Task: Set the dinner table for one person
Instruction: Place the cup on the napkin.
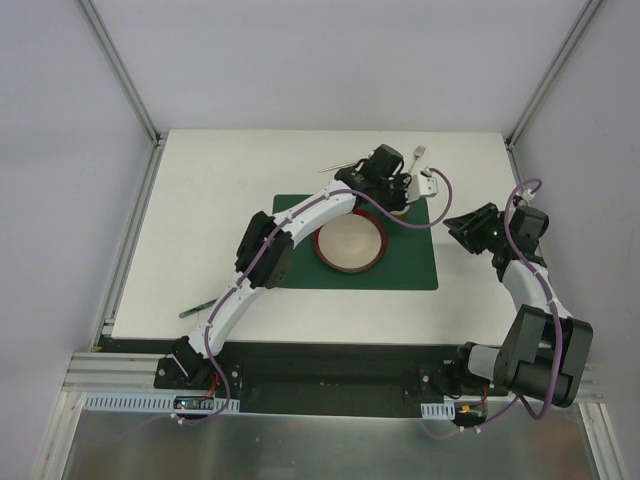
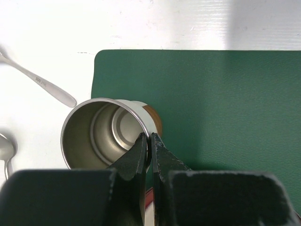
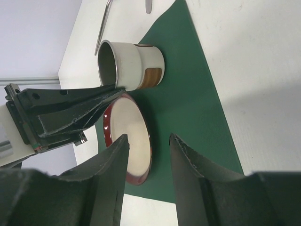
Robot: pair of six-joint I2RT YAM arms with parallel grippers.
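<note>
The dinner table (image 1: 200, 220) is a white tabletop with a dark green placemat (image 1: 415, 255) on it. A red-rimmed plate (image 1: 350, 245) lies on the mat. My left gripper (image 2: 151, 137) is shut on the rim of a cup (image 2: 101, 134), steel inside, white outside with a brown band. The cup stands upright at the mat's far corner, one finger inside and one outside. In the top view the left gripper (image 1: 390, 195) covers most of the cup. My right gripper (image 3: 148, 141) is open and empty, hovering right of the mat (image 1: 460, 228), and sees the cup (image 3: 134, 61) and plate (image 3: 129, 136).
A fork (image 1: 418, 155) and another metal utensil (image 1: 338, 163) lie on the table beyond the mat. The fork and spoon lie beyond the cup. A thin green-handled item (image 1: 195, 312) lies at the table's near left edge. Metal rails edge the table.
</note>
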